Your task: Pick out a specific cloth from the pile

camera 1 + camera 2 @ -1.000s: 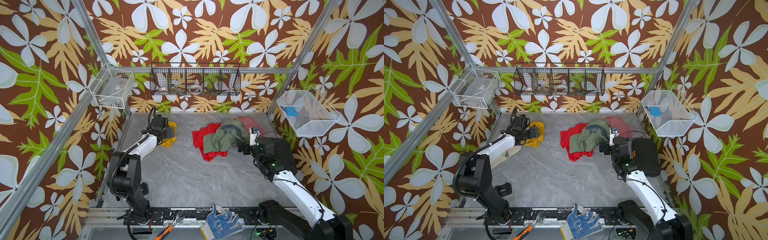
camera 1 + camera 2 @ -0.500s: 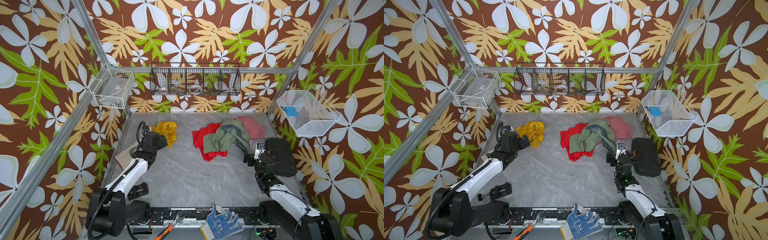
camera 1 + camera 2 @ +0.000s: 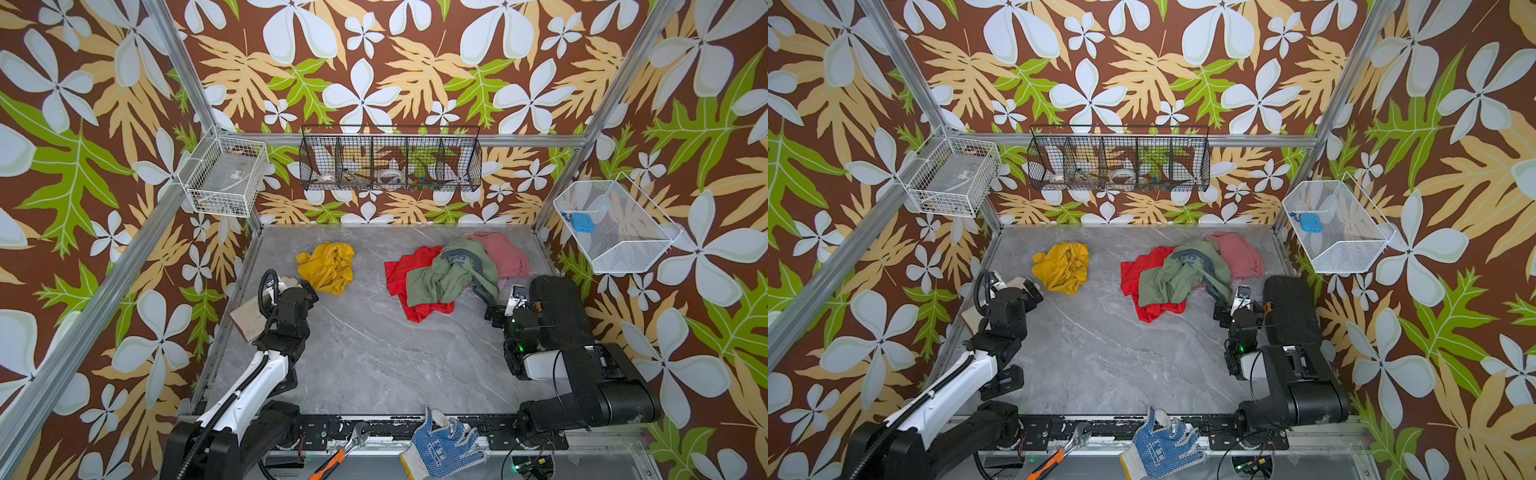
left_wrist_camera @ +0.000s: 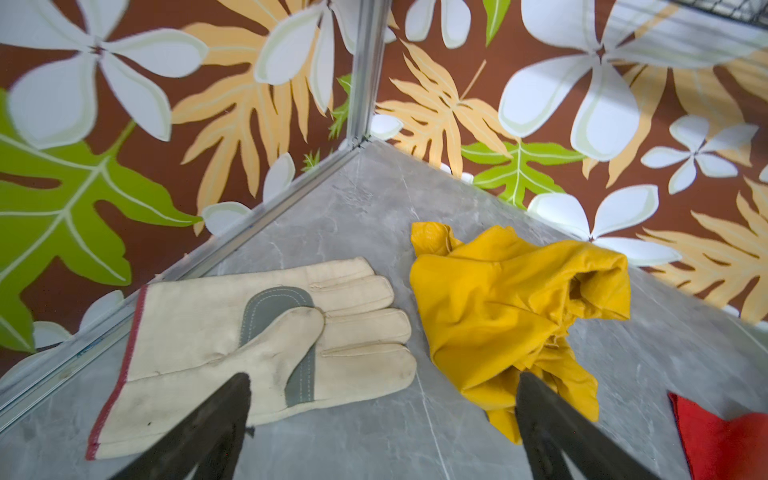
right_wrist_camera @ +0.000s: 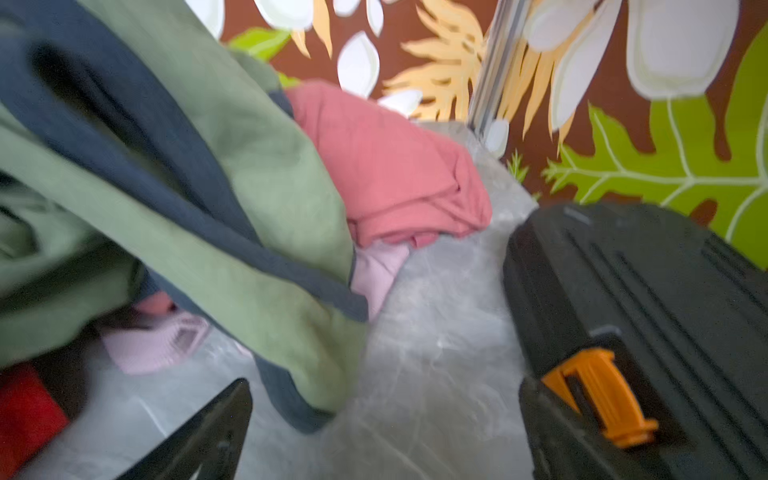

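Since the earlier frames both arms have drawn back toward the near edge of the desk (image 3: 374, 357). The left hand (image 3: 306, 291), which was at the cloth (image 3: 328, 268) before, is now off it. This hand is by the left edge with its jaws standing wide apart and nothing between them. In the left wrist view its two dark fingers (image 4: 224, 411) are spread above a beige work glove (image 4: 257, 345), which lies flat along the left edge.

Just beside the glove's fingertips, the mustard-yellow cloth lies crumpled and alone in the far-left part of the desk, in both top views (image 3: 1063, 268). It is well apart from the pile (image 3: 449, 274).

The pile sits in the far-right part, near the far-right corner. A red cloth (image 3: 401, 270) is on its left side, an olive-green one (image 3: 440, 282) on top and a pink one (image 3: 505, 257) toward the corner.

The right hand (image 3: 500, 305) is at the pile's near-right side, jaws also apart and empty. A black case (image 3: 557, 311) lies along the right edge just beside it.
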